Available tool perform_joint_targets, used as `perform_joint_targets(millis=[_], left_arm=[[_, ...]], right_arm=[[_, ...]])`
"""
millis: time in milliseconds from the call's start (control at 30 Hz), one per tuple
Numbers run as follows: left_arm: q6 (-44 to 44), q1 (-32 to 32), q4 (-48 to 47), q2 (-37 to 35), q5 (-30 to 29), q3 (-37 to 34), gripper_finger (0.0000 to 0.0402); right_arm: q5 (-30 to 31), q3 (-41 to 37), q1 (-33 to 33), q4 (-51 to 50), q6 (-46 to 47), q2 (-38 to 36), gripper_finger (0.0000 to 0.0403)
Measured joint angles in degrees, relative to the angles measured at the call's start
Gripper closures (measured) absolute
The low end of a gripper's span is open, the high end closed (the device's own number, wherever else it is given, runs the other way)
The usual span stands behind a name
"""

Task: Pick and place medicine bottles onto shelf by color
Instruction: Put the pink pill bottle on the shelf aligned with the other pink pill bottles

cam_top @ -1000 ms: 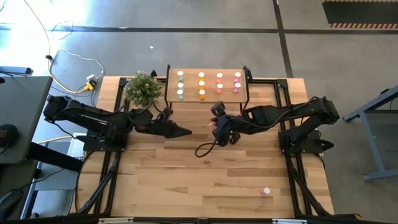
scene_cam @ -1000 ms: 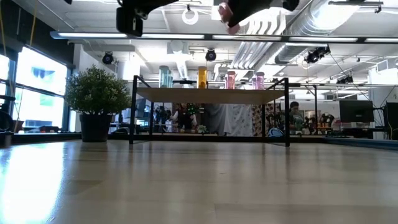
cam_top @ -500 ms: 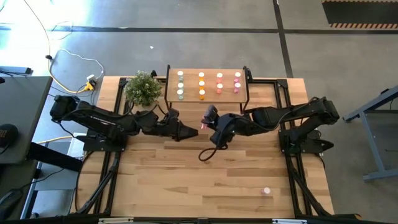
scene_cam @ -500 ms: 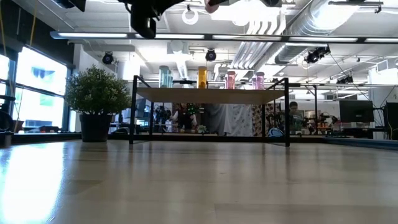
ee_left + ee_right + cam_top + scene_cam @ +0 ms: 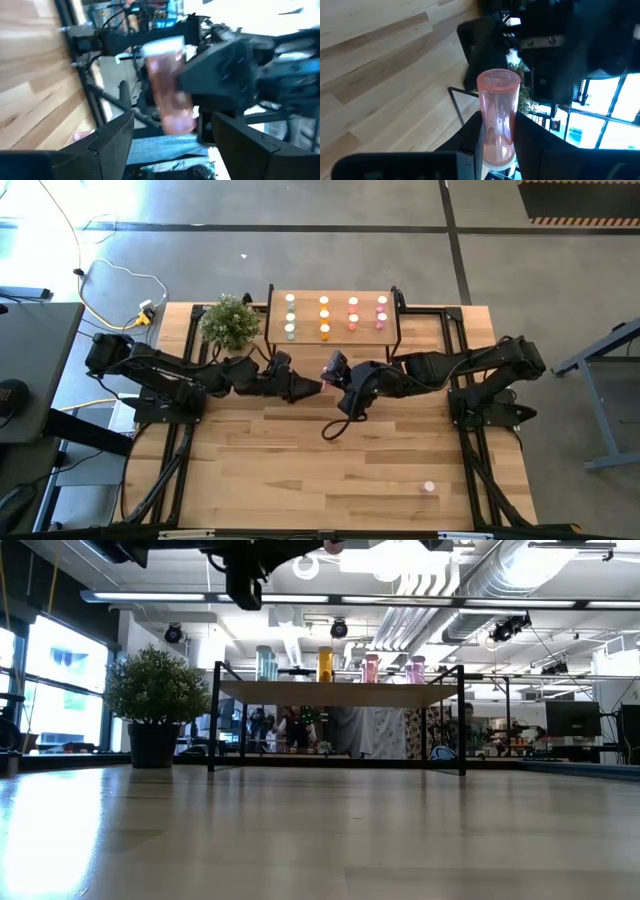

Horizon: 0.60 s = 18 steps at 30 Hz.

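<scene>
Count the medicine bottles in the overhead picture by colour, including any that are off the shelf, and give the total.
Pale green bottles: 3, all on the shelf
Orange bottles: 3, all on the shelf
Red-pink bottles: 3, one of them in the right gripper
Pink bottles: 3, one of them loose on the table
Total: 12

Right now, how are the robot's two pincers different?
The right pincer is shut on a pink bottle; the left pincer is open and holds nothing. The right pincer carries the bottle above the table; the left pincer faces it, fingers on either side. Both are dark and meet mid-table, in front of the shelf.
</scene>
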Motion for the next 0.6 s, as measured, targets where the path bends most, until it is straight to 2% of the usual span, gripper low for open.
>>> perform_joint_targets(millis=[100, 267, 600], left_arm=[[0.1, 0.9, 0.8, 0.0, 1.5, 0.9, 0.0147], [1.4, 2.2, -3.4, 0.8, 5.5, 3.9, 0.0147], [2.7, 2.4, -5.3, 0.7, 6.4, 4.8, 0.0154]], right_arm=[[0.0, 0.0, 0.0, 0.4, -0.4, 0.0, 0.0334], [0.4, 0.0, -0.2, 2.2, -1.9, 0.0, 0.0334], [0.7, 0.0, -0.2, 3.0, -1.5, 0.0, 0.0334]])
